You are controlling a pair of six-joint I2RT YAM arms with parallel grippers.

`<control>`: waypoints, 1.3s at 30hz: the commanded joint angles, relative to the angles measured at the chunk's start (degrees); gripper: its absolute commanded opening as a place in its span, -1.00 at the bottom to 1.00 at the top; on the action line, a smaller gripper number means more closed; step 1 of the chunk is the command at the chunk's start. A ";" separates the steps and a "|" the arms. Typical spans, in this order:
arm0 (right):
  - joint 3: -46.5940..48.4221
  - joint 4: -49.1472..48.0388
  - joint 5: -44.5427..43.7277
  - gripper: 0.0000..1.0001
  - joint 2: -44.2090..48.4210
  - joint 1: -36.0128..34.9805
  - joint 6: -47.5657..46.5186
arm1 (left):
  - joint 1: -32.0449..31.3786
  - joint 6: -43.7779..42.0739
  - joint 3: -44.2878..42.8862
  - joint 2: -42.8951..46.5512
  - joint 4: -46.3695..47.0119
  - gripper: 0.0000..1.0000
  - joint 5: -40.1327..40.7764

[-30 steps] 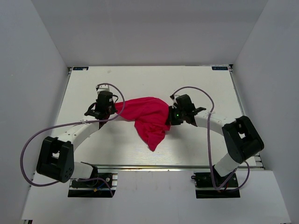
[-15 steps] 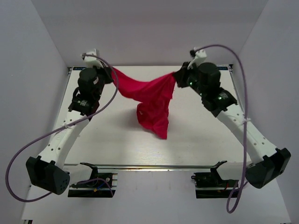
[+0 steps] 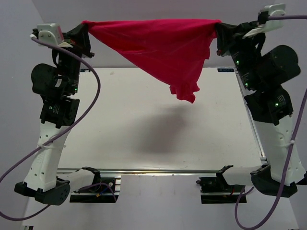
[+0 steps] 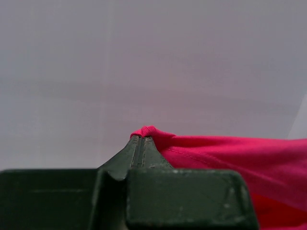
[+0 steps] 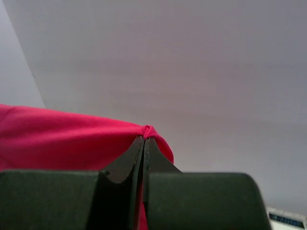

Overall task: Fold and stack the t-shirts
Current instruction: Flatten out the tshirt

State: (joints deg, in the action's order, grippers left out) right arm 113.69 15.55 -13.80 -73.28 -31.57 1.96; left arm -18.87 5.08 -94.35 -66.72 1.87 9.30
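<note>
The crimson-pink t-shirt hangs high above the white table, stretched taut between both arms, its loose lower part drooping to a point right of centre. My left gripper is shut on its left corner; in the left wrist view the cloth bunches at my left gripper's tips. My right gripper is shut on the right corner; in the right wrist view the cloth comes out of my right gripper's closed jaws. The white neck tag is hidden.
Both arms are raised tall at the table's left and right sides, with purple cables looping beside them. Grey walls enclose the table on three sides. The shirt's shadow lies on the table's middle.
Both arms have lifted from the table and spread apart, raising the shirt from a bunched heap on the table to a taut span high in the air.
</note>
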 commanded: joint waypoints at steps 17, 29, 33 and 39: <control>-14.88 -10.97 7.58 -1.00 8.77 0.02 -3.72 | -0.46 -1.58 8.26 6.60 2.16 -1.00 1.23; -41.89 -20.21 1.75 -1.00 -20.70 3.79 10.17 | 2.61 13.46 25.55 -25.62 6.83 -1.00 7.58; -31.80 -12.68 2.81 0.13 -30.25 5.02 8.68 | 3.75 14.77 15.18 -40.03 -4.29 0.09 5.30; -30.46 -10.37 2.29 0.81 -30.53 5.73 7.80 | 3.76 13.29 10.67 -40.34 -6.09 1.00 1.52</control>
State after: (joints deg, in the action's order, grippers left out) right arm 79.53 6.90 -11.20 -108.57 -26.22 9.69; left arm -15.20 18.52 -79.18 -114.28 -4.93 13.63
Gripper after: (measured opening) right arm 0.902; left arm 0.992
